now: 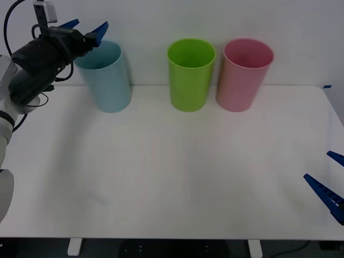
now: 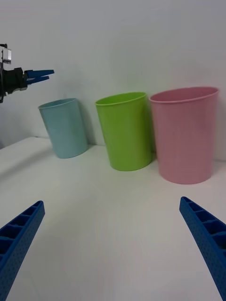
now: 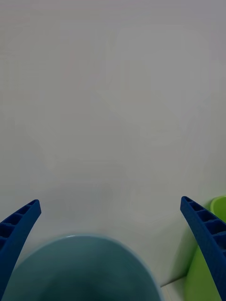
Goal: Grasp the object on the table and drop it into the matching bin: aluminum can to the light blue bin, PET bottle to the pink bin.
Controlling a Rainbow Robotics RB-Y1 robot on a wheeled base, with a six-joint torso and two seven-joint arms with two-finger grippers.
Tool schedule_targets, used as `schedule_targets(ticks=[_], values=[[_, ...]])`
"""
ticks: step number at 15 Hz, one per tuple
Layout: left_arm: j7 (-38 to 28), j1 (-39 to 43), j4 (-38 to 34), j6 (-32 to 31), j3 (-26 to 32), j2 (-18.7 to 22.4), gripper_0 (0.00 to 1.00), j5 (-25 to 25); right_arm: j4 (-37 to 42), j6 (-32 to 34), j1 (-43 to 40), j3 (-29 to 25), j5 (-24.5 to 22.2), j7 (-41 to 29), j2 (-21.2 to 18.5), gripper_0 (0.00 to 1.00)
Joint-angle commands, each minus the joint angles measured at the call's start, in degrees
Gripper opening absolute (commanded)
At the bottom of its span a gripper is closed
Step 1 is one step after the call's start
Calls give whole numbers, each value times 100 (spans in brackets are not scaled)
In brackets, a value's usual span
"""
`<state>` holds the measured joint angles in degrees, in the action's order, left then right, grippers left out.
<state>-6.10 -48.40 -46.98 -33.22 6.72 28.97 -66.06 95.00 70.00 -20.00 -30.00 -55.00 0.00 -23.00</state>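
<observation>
Left gripper (image 1: 86, 26): raised over the near-left rim of the light blue bin (image 1: 110, 80), fingers spread wide, holding nothing.
Right gripper (image 1: 329, 181): raised over the table's right edge, fingers wide apart, empty.
Bins: light blue, green bin (image 1: 190, 75), pink bin (image 1: 243, 75) in a row along the far edge.
Table (image 1: 177, 177): broad bare white surface between the bins and the near edge.
Can: cannot tell where; bottom of the blue bin hidden below its rim.

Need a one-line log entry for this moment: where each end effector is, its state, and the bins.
left end effector: open, above light blue bin | right end effector: open, raised above table right edge | pink bin: untouched
</observation>
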Motion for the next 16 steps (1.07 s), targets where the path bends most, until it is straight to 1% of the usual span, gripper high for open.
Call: schedule_targets(ticks=[1,3,4,6,7,10,16], values=[[12,490,-505,-176,-4,135,100,286,0,0,0,0,0,0,0,100],[21,903,-918,-220,5,179,100,453,0,0,0,0,0,0,0,100],[39,1219,-1243,-246,22,223,100,585,0,0,0,0,0,0,0,100],[74,1729,-1718,-326,137,249,100,673,0,0,0,0,0,0,0,100],[100,2054,-1973,-493,286,249,100,717,0,0,0,0,0,0,0,100],[179,2748,-2430,-1081,646,249,100,726,0,0,0,0,0,0,0,100],[373,3900,-3151,-1995,1077,249,100,743,0,0,0,0,0,0,0,100]])
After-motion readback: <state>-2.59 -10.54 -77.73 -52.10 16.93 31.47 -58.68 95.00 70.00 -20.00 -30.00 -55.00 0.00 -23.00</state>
